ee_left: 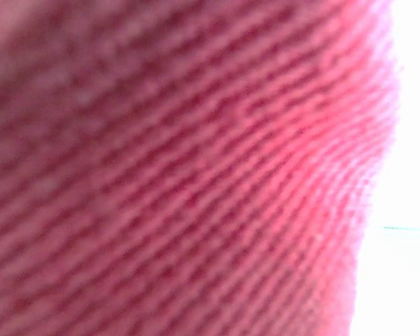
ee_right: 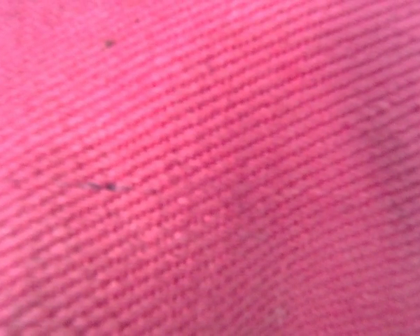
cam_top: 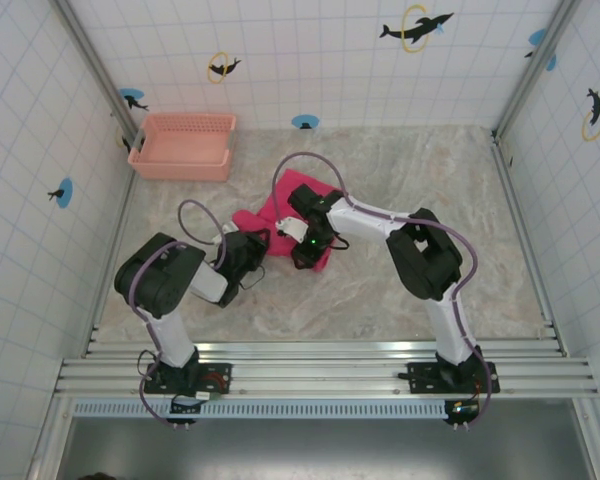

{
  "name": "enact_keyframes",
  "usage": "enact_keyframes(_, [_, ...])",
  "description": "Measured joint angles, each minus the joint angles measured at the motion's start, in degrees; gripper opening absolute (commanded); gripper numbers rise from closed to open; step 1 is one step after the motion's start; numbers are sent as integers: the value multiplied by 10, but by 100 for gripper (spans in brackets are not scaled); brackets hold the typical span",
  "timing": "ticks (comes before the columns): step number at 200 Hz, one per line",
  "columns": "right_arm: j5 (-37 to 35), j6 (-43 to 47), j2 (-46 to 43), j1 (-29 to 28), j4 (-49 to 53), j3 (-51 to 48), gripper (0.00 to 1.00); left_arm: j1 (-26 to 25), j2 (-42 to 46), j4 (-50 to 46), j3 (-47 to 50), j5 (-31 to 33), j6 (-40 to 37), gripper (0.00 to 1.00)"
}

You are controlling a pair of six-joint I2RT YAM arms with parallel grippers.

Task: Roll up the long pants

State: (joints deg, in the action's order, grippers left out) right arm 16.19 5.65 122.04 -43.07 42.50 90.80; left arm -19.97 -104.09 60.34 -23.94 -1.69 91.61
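Long pants (cam_top: 298, 188) lay bunched in a soft magenta heap mid-table, their weave showing fine diagonal ribs up close (blurry on the left wrist). Left gripper (cam_top: 250, 252) and right gripper (cam_top: 307, 248) pressed into the cloth, fingers buried, so I couldn't tell their spread; the rigid salmon lattice basket (cam_top: 185, 150) sat well apart, back left

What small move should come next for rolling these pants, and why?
From above, the long pants lie bunched mid-table, the left tool and right tool down on them from either side. Both wrist cameras sit so close that the cloth fills most of the view, hiding the grip. So probably lift both slightly to check the roll.
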Motion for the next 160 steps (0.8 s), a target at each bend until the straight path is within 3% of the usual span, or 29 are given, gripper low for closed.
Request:
enact_keyframes(4, [-1, -1, -4, 2, -2, -5, 57, -1, 3, -10, -3, -3, 2, 0])
enact_keyframes(10, [-4, -5, -10, 3, -5, -11, 91, -2, 10, -31, -9, -6, 3, 0])
enact_keyframes(14, [-4, -3, -15, 3, -3, -17, 100, -3, 17, -53, -15, -6, 4, 0])
enact_keyframes(48, [-48, -5, -84, 19, 33, -47, 99, -2, 80, -380, -146, -4, -26, 0])
enact_keyframes(87, [-141, -16, -200, 42, 21, -58, 99, 2, 36, -697, -344, -13, -68, 0])
enact_keyframes(123, [-203, -23, -258, 22, 0, -78, 99, 2, -31, -833, -463, -26, -81, 0])
enact_keyframes(160, [-278, -26, -242, -54, -15, -84, 99, 2, -117, -973, -607, -43, -101, 0])
